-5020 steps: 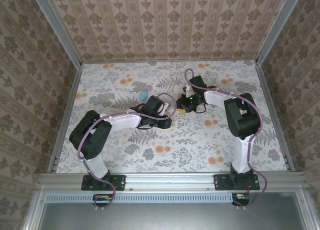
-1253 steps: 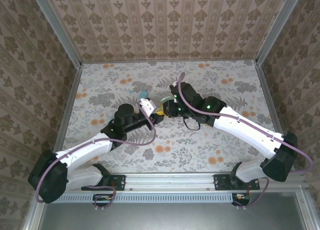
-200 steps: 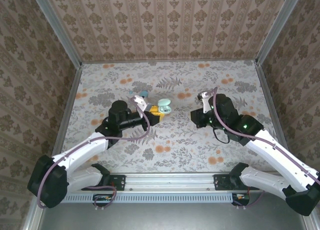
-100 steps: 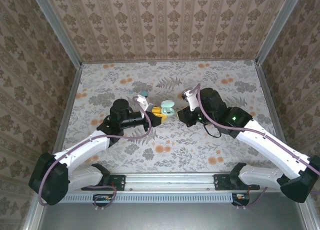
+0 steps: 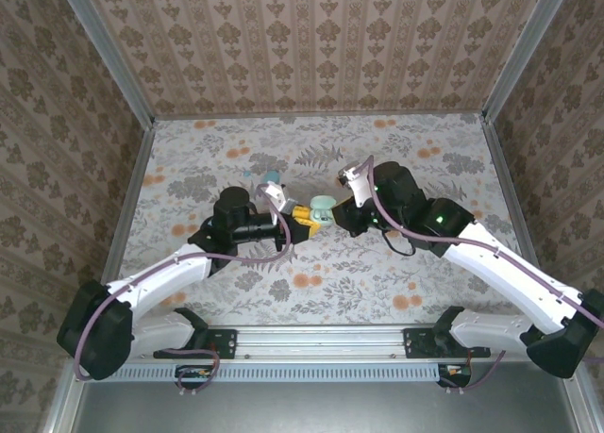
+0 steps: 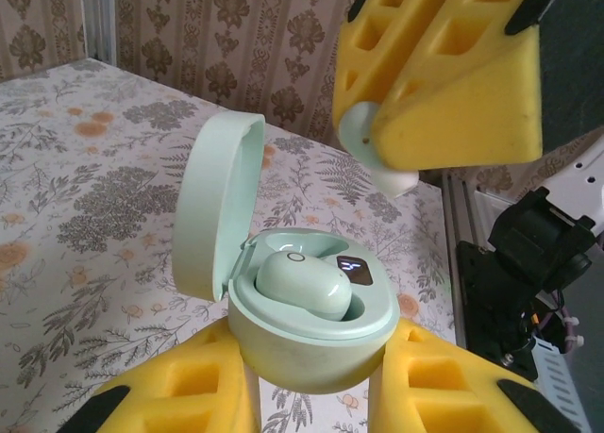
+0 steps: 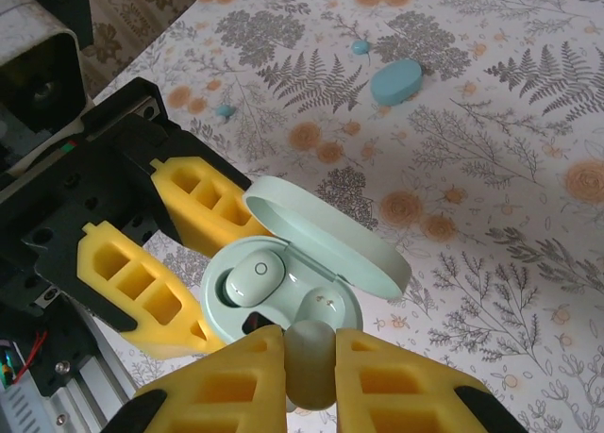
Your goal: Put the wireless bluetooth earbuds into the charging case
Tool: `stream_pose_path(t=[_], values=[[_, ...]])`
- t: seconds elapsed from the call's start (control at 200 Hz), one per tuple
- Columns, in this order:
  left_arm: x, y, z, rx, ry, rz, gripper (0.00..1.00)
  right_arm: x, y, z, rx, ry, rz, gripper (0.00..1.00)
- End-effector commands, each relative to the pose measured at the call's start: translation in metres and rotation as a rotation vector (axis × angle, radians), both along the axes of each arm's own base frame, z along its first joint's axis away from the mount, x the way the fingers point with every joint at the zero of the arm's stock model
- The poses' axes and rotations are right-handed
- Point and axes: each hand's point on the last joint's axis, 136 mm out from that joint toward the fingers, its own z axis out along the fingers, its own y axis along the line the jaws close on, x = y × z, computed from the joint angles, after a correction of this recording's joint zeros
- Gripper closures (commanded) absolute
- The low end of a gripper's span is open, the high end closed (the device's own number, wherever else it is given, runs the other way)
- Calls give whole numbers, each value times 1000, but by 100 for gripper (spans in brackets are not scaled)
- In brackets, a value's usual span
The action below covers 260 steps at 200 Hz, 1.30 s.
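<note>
The left gripper point(image 6: 316, 384) was clamped on the open mint-green charging case point(image 6: 283, 343), one earbud point(image 6: 300, 284) seated inside; just above that case, the right gripper point(image 7: 310, 374) pinched the second earbud point(image 7: 309, 350).

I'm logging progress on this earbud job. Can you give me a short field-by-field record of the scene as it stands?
charging case: mint green, lid open, gripped by the left pincer
seated earbud: one, in a well of the case; the other well is empty
held earbud: pinched in the right pincer, just above the case, not touching it
table: a teal-blue oval case and two small blue bits lie farther off
step left: second earbud not yet seated
</note>
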Motion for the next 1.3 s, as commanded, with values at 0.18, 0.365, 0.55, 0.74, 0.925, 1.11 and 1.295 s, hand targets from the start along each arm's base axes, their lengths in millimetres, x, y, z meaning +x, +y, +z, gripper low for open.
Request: stream_pose_path(t=[0.18,0.365,0.55,0.74,0.925,1.11,1.295], values=[[-5,-6,27,-61,-49,-39,96,2,8,-1,-27,-12,35,85],[-6,-6,26,-61,-46,-45,96,4,6,-5,-50,-23,30,85],[-8,-8,28,-64,-46,-55,96,5,5,-13,-80,-16,36,85],[-8,-7,30,-64,-52,-53,96,3,0,-21,-115,-13,38,85],[-7,-8,30,-65,-51,-54,96,3,-5,-23,-148,-24,39,84],[-8,-8,32,-70,-53,-54,96,1,-2,-26,-152,-6,64,84],[-8,-8,31,-70,-53,-52,96,-7,6,-25,-108,27,103,81]])
